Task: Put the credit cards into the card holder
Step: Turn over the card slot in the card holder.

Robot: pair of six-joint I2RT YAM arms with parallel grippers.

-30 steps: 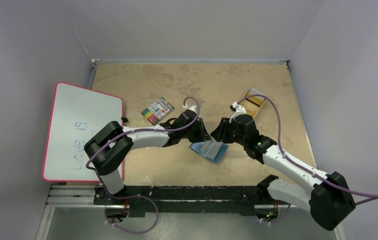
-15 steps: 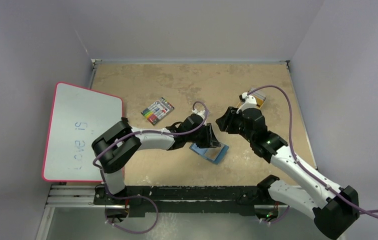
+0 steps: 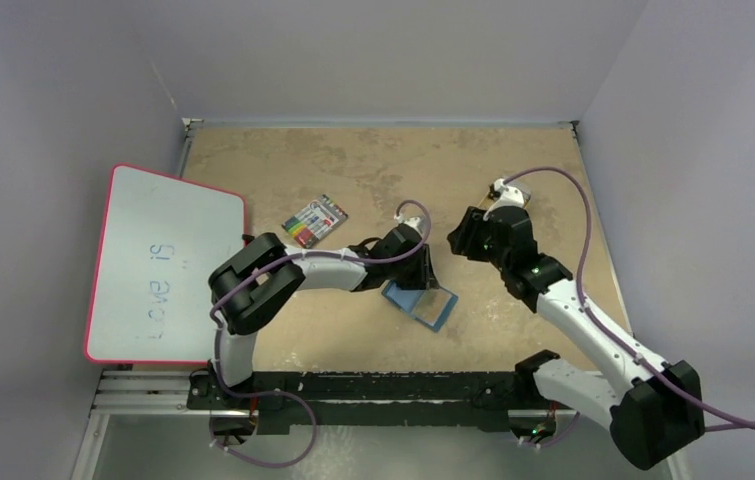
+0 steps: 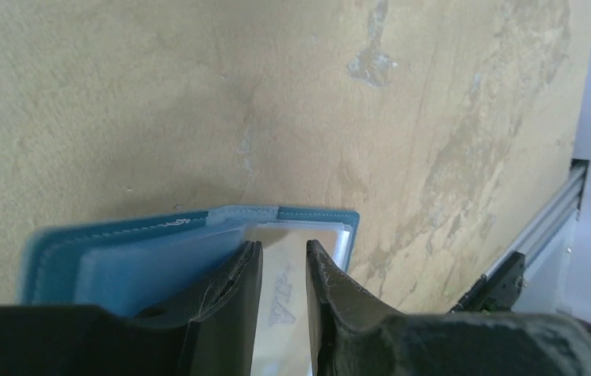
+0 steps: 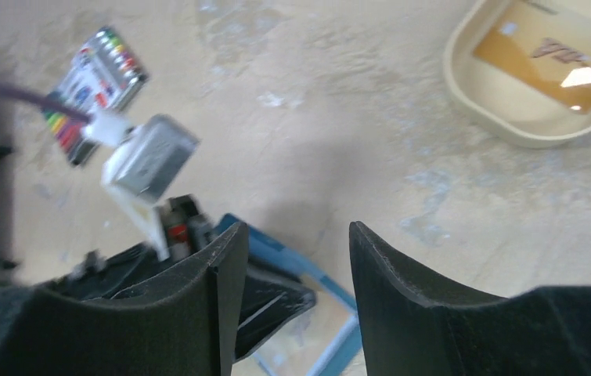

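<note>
Mottled tan surface [image 3: 373, 165] underfoot, pale grey-lilac walls [image 3: 373, 60] closing the booth at the back and both sides. The left jaws are down at the middle, a narrow slit apart with nothing caught in the slit. Their tips sit right over the card holder [image 4: 159, 235], which lies open and flat: teal rim, lighter blue lining, a clear pocket showing straight through the gap.

The right jaws hang just beside them, held above the surface, spread wide and empty, with bare tan showing between. Beyond the right jaws and off to their right sits the tan tray [image 5: 511, 129], an orange credit card [image 5: 546, 51] lying flat inside it. Beyond them to the left is the striped marker pack [image 5: 96, 86]. Well back along the left arm, a pink-rimmed whiteboard [image 3: 163, 260] overhangs the surface's side edge.

On to the edges: the metal rail [image 3: 353, 385] runs along the near edge and shows off to the right of the left jaws' tips in the wrist view. For open ground there is a broad bare stretch beyond both jaws toward the back wall, and a bare strip between the holder and the rail.
</note>
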